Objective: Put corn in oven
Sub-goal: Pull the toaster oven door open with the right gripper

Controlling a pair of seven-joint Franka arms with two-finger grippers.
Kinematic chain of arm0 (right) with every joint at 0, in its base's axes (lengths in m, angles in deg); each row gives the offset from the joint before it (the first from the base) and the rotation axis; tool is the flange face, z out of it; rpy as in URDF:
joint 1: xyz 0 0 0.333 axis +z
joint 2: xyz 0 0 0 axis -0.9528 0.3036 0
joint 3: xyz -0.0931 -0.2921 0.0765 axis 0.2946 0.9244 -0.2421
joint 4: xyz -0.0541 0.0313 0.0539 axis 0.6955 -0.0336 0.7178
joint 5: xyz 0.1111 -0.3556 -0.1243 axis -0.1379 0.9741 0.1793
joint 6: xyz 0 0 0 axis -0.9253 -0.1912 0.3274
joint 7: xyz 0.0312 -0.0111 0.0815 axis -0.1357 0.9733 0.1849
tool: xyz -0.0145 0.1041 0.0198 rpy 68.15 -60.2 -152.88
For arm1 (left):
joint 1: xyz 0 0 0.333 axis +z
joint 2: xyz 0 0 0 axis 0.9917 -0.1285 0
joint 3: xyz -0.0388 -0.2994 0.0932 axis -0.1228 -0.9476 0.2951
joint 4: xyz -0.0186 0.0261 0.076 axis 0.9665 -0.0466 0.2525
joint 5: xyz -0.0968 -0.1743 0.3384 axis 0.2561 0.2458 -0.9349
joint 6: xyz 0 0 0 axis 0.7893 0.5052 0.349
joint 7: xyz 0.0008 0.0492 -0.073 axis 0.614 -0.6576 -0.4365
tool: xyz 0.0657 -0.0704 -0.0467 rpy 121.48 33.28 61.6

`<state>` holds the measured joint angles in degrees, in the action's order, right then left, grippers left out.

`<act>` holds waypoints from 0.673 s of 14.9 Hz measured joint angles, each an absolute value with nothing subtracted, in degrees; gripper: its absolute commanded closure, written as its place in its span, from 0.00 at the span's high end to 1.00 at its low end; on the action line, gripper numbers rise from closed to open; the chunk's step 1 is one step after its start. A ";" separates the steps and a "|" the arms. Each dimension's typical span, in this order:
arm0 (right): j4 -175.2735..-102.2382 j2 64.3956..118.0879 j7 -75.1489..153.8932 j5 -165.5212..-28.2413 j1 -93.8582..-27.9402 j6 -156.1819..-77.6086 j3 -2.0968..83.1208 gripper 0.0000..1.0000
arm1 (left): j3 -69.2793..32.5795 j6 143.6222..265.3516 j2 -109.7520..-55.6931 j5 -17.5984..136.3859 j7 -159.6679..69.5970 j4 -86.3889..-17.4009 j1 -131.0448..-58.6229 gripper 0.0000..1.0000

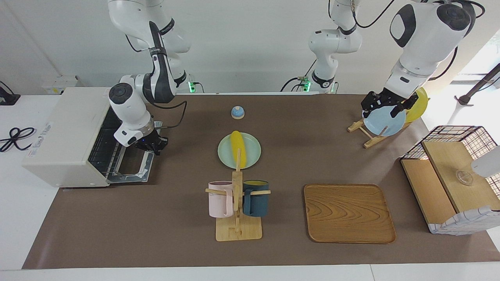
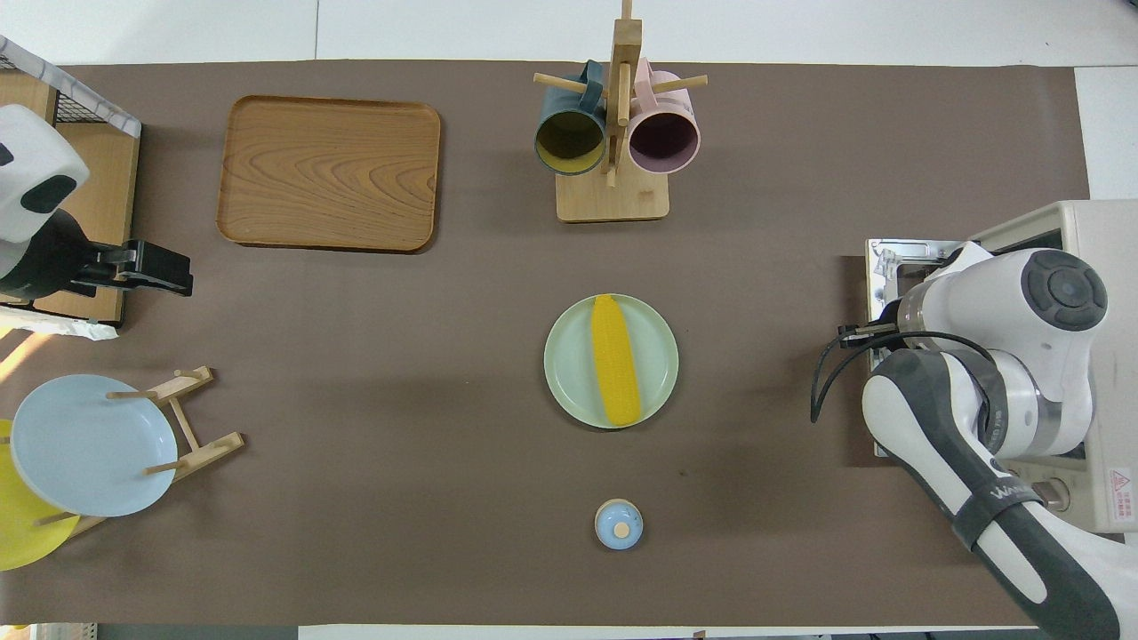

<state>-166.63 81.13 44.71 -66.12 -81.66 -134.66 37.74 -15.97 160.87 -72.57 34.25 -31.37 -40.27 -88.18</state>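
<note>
Corn (image 1: 236,149) is lying on the pale green plate (image 1: 252,150) mid-table (image 1: 175,234), with bare brown mat all around it. The oven (image 1: 66,136) sits at the right arm's end, door dropped open. Right pincer (image 1: 152,145) is low over that door; can't tell its gap. Left pincer (image 1: 384,104) hangs beside the plate rack (image 1: 369,134), and it's open.

Corn (image 1: 237,149) on plate (image 1: 252,158) at mid-table; mug rack (image 1: 238,230) farther from robots; oven (image 1: 64,136) (door down) at the right arm's end.
</note>
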 measured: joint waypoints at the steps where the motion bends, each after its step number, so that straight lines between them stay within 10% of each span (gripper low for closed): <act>1: -166.80 81.86 44.96 -66.11 -81.67 -135.45 37.75 0.00 | -15.93 160.85 -72.94 34.25 -31.38 -40.24 -88.22 1.00; 4: -166.81 82.70 46.00 -65.90 -81.66 -136.13 37.75 0.00 | -15.70 160.15 -72.86 34.28 -31.15 -40.25 -88.22 1.00; 8: -166.73 82.69 48.41 -64.78 -80.46 -136.13 37.89 0.61 | -15.72 159.60 -72.41 34.30 -31.03 -40.25 -88.33 1.00; 10: -166.35 82.57 50.49 -64.34 -77.76 -136.12 38.24 0.68 | -15.72 159.58 -72.30 34.30 -31.01 -40.25 -88.33 1.00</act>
<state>-166.35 82.57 50.49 -64.34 -77.76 -136.12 38.24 -15.72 159.58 -72.30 34.30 -31.01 -40.25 -88.33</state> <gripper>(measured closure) 0.621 0.000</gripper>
